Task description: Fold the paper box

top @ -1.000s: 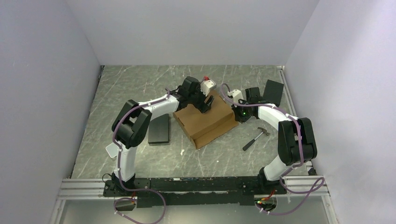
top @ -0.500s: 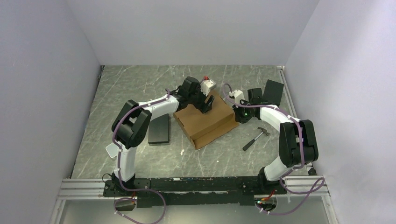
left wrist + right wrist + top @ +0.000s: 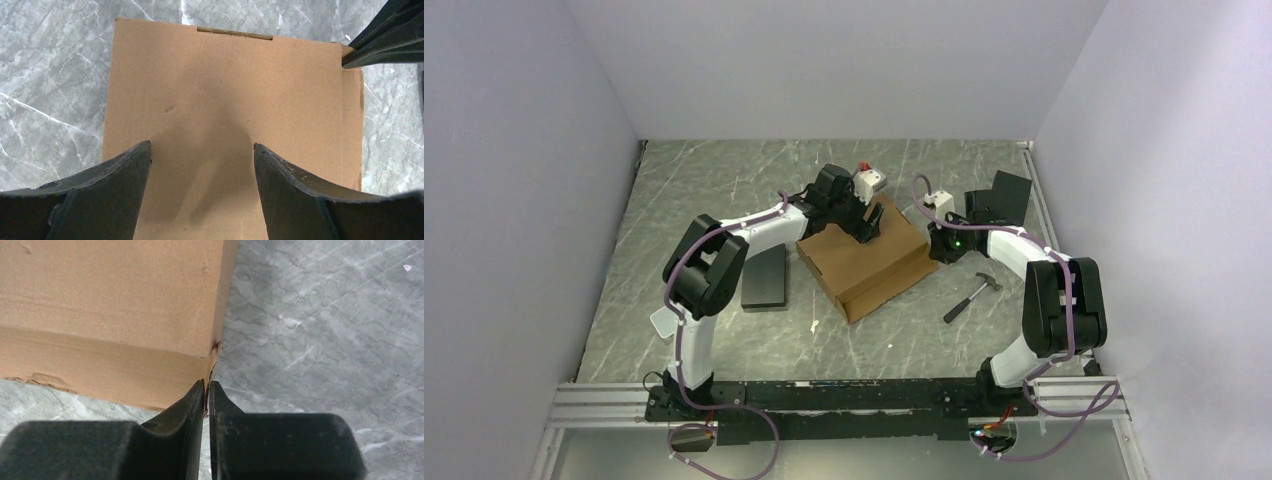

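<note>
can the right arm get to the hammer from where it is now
Probably yes. The hammer lies on the table right of the paper box, close by the right arm, nothing between them. The right tool sits at the box's corner and would have to pull away first.

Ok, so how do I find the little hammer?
Look at the grey marble table, then the big brown paper box in its middle. Just right of the box lies the hammer: the only skinny thing with a handle, not flat like the black slab.
</note>
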`<state>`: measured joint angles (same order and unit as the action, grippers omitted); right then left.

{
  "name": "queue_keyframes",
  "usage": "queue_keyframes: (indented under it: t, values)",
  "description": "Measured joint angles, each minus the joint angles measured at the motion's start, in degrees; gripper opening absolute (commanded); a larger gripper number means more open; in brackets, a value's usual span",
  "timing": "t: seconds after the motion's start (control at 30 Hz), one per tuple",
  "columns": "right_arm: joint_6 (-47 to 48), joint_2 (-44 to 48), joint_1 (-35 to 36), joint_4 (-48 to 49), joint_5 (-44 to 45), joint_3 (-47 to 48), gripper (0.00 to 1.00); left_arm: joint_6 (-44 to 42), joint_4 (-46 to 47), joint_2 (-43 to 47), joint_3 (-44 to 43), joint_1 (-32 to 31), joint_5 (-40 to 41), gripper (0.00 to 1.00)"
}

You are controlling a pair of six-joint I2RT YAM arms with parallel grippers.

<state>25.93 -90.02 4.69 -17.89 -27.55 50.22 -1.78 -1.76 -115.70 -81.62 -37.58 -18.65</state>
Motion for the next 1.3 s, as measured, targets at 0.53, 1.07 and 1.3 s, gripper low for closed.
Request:
queue_keyframes:
  t: [0.53, 1.07, 1.3]
  values:
    - [-0.07, 0.15, 0.00, 1.27, -0.04, -0.63, 0.00, 2.97, -0.13, 0.02, -0.22, -0.09, 0.59, 0.77]
    - [3.37, 1.53, 0.00, 1.70, -0.92, -2.62, 0.00, 4.63, -1.51, 0.02, -0.85, -0.04, 0.26, 0.75]
    - [4.46, 2.40, 0.17, 1.66, -0.96, -3.39, 0.00, 4.48, -2.12, 0.02, -1.03, 0.07, -0.83, 0.75]
